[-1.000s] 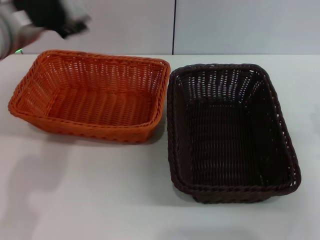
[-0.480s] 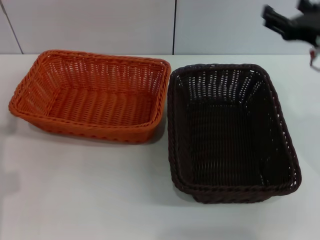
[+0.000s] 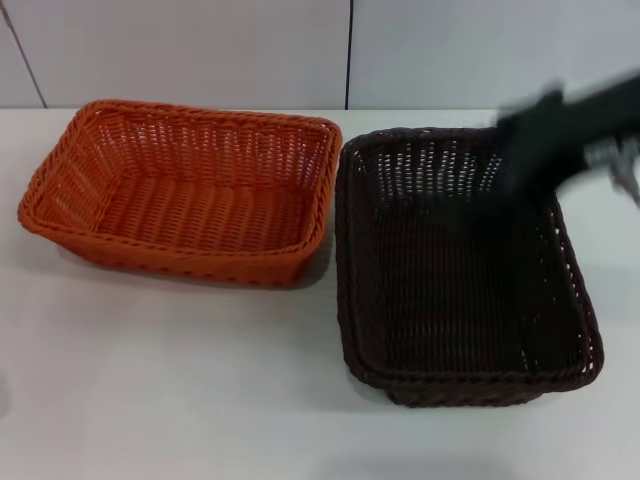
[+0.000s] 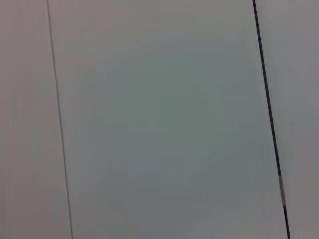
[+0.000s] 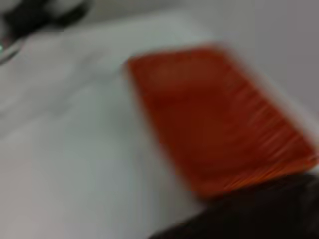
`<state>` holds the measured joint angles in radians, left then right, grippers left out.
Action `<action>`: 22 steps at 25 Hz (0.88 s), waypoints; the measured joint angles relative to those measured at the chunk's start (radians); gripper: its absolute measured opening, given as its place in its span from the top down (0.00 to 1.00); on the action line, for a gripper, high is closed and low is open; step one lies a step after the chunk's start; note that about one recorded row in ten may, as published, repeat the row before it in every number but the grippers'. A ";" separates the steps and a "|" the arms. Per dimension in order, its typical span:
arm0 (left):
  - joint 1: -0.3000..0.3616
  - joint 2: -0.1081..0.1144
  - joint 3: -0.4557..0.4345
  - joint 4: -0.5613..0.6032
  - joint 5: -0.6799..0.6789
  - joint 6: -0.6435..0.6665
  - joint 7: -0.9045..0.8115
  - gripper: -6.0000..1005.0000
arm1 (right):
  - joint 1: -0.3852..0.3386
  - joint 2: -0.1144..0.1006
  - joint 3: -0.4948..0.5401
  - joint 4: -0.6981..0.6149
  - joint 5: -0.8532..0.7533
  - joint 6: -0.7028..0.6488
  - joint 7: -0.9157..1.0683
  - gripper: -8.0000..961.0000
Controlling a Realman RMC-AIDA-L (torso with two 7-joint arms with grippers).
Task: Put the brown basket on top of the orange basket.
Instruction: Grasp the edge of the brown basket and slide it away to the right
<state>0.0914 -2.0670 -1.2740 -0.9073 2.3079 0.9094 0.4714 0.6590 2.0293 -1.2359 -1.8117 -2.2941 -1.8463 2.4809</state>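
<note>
On the left half of the white bench, toward its far edge: the orange basket, upright, open side up, hollow bare, long side running along the far edge. Just beside it on the right, rims nearly touching at the far corners: the brown basket, also upright, standing on the bench rather than on its orange twin, long side running from the far edge toward the near edge. Over the far right corner of the brown basket, reaching in from the right edge of the bench: the right gripper, a dark smear above the rim; cannot tell how its jaws stand, nor whether touching the weave. From the right wrist camera: a blurred slab of orange basket on pale bench, dark rim of brown basket just beside it. From the left wrist camera: only a pale panelled wall with a dark seam; left arm out of sight in the head view, a dark blur at the top left of the right wrist view.
</note>
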 joint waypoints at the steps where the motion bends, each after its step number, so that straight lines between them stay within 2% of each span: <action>1: 0.000 0.000 0.000 0.000 0.000 0.000 0.000 0.21 | 0.000 0.000 0.000 0.000 0.000 0.000 0.000 0.17; 5: -0.031 -0.002 0.005 0.034 -0.016 0.000 0.000 0.21 | 0.049 0.007 0.002 0.087 0.001 -0.189 -0.061 0.17; 10: -0.063 0.000 0.016 0.060 -0.040 0.001 -0.001 0.21 | 0.042 0.012 -0.019 0.113 -0.014 -0.226 -0.070 0.17; 14: -0.070 0.000 0.024 0.062 -0.041 0.005 0.000 0.21 | 0.043 0.019 -0.037 0.165 -0.058 -0.208 -0.090 0.19; 16: -0.076 0.000 0.028 0.062 -0.041 0.006 -0.001 0.21 | 0.055 0.032 -0.054 0.240 -0.110 -0.170 -0.121 0.20; 22: -0.083 0.003 0.033 0.062 -0.041 0.004 -0.001 0.21 | 0.090 0.037 -0.129 0.369 -0.140 -0.090 -0.136 0.23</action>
<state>0.0087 -2.0640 -1.2405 -0.8451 2.2667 0.9135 0.4709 0.7490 2.0666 -1.3651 -1.4428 -2.4340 -1.9359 2.3446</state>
